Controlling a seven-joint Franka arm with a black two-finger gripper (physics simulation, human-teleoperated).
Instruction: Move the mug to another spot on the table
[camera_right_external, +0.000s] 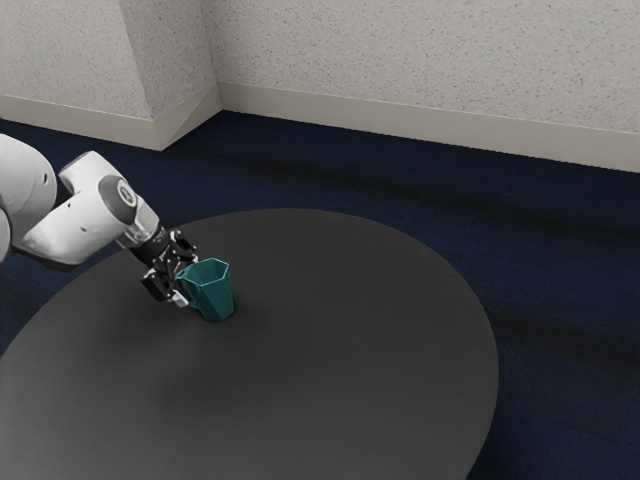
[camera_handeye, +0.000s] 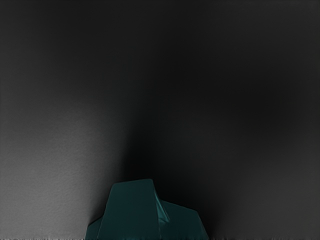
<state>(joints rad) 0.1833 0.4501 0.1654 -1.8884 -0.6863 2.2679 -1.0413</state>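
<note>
Toward the exterior view's left on the round dark surface (camera_right_external: 350, 350): teal faceted mug (camera_right_external: 210, 289), leaning slightly, base at the surface. Black gripper (camera_right_external: 176, 274) right against the mug's arm-facing side. Cannot tell whether the gripper is apart or clamped. Wrist view: mug (camera_handeye: 142, 215) close under the hand, dark surface (camera_handeye: 60, 150) beyond.

Items counted: one teal mug (camera_right_external: 210, 289), one round dark bench (camera_right_external: 340, 390), one white arm (camera_right_external: 72, 215), one black pincer (camera_right_external: 176, 279).
</note>
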